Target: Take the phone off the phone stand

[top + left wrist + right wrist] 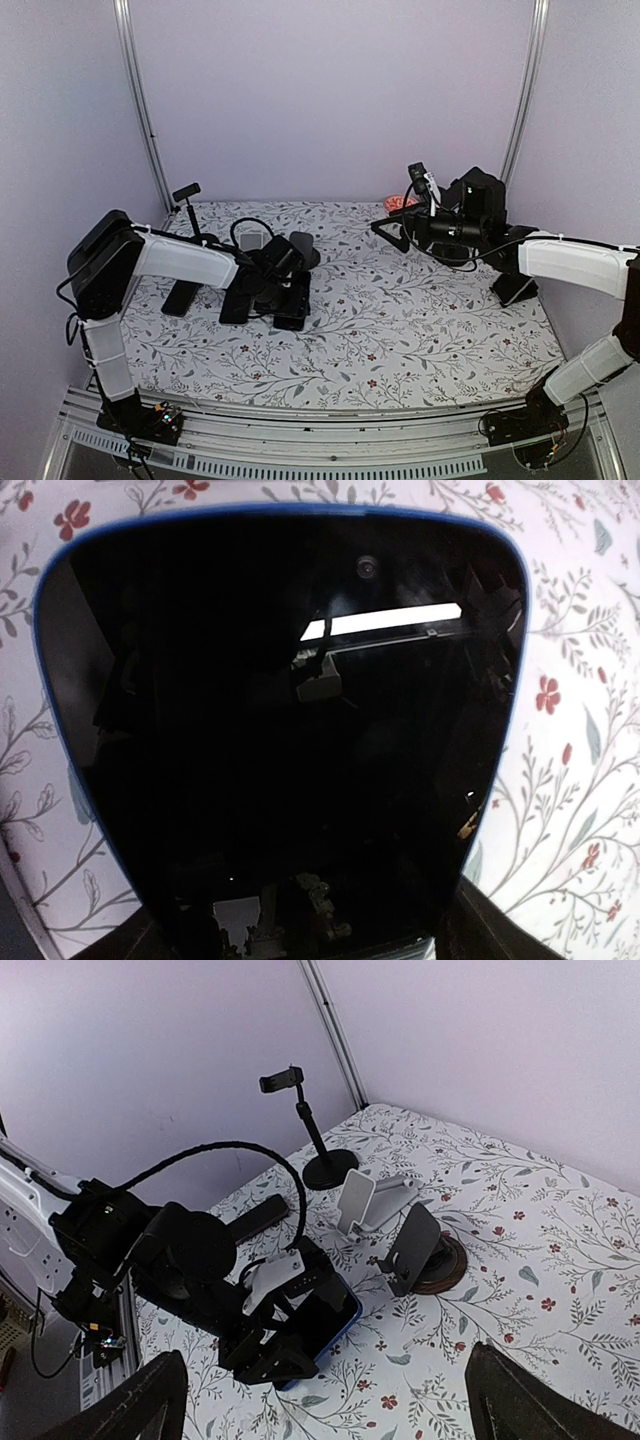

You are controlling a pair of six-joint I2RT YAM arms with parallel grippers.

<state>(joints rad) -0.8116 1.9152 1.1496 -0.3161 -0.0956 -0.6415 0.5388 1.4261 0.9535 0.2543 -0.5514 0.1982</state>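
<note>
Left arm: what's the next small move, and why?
Probably open the left gripper and lift straight up. The phone lies flat on the table, apart from the dark stand and the white stand. The fingers seem to press its edges, so only the release looks left.

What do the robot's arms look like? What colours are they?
The left arm and right arm are smooth white tubes with chunky black joints. The left gripper and right gripper are black. A thick black braided cable loops off the left arm.
</note>
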